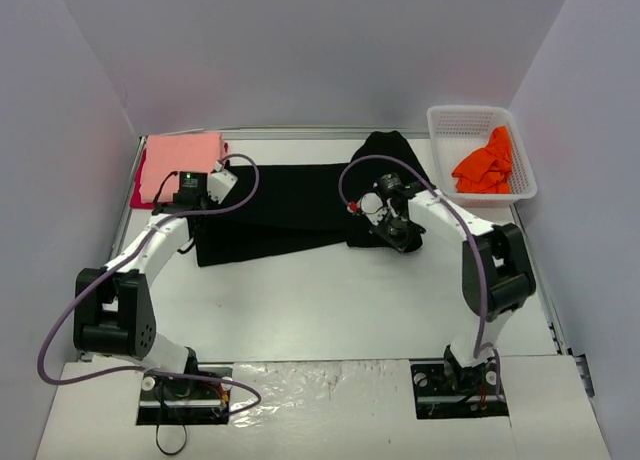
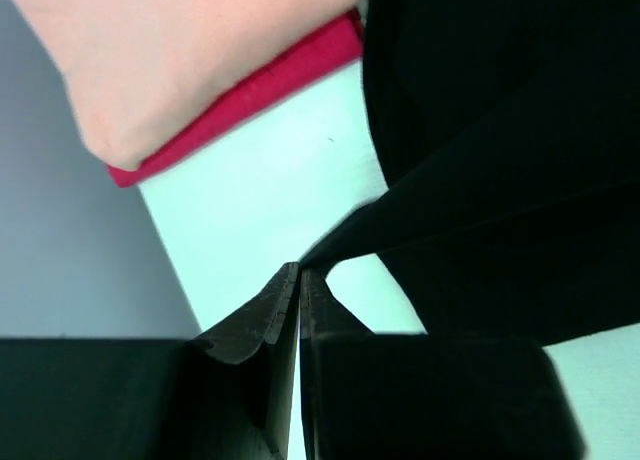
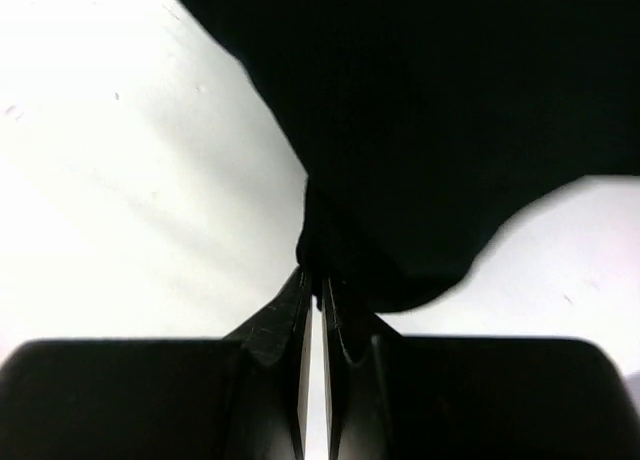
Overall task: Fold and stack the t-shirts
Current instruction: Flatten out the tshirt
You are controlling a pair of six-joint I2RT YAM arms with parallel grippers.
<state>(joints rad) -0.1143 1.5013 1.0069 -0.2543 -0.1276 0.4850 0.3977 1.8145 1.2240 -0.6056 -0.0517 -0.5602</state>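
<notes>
A large black t-shirt (image 1: 280,205) lies spread across the back middle of the table. My left gripper (image 1: 212,194) is shut on its left corner, seen in the left wrist view (image 2: 300,270) with the black cloth (image 2: 480,130) running off to the right. My right gripper (image 1: 386,225) is shut on a bunched edge at the shirt's right end; the right wrist view shows it (image 3: 316,277) with the cloth (image 3: 430,100) rising above it. A folded salmon-pink shirt (image 1: 182,163) lies on a red shirt (image 1: 141,185) at the back left. A bright orange shirt (image 1: 487,165) lies crumpled in the basket.
A white plastic mesh basket (image 1: 470,113) stands at the back right corner. Grey walls close in the back and both sides. In the left wrist view the pink shirt (image 2: 180,50) and the red shirt's edge (image 2: 270,85) lie just beyond a strip of bare table.
</notes>
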